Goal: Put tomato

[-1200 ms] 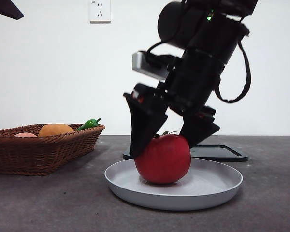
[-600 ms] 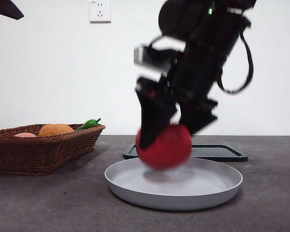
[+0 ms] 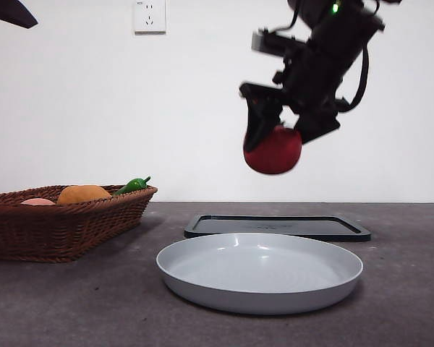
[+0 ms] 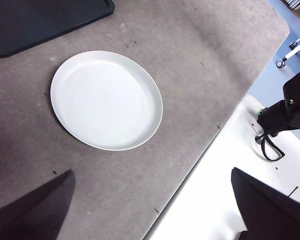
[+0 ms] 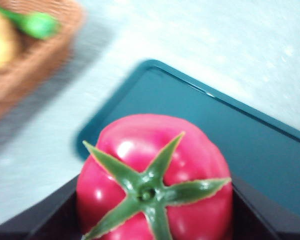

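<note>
The glossy red tomato (image 3: 273,151) hangs in my right gripper (image 3: 278,141), high above the table behind the white plate (image 3: 260,271). The jaws are shut on its two sides. In the right wrist view the tomato (image 5: 155,175) fills the lower middle, green stem up, with the dark tray (image 5: 230,135) below it. The white plate (image 4: 106,99) shows bare in the left wrist view. My left gripper (image 4: 150,210) is open and empty, high above the table, and shows only as a black tip (image 3: 7,13) at the front view's top left corner.
A wicker basket (image 3: 61,220) at the left holds an orange fruit (image 3: 84,194), a green pepper (image 3: 134,185) and a pink fruit (image 3: 37,202). A flat dark tray (image 3: 278,226) lies behind the plate. The table's edge (image 4: 205,145) runs past the plate.
My right gripper has lifted the tomato off the plate and carried it up and a little to the right. The plate now lies bare.
</note>
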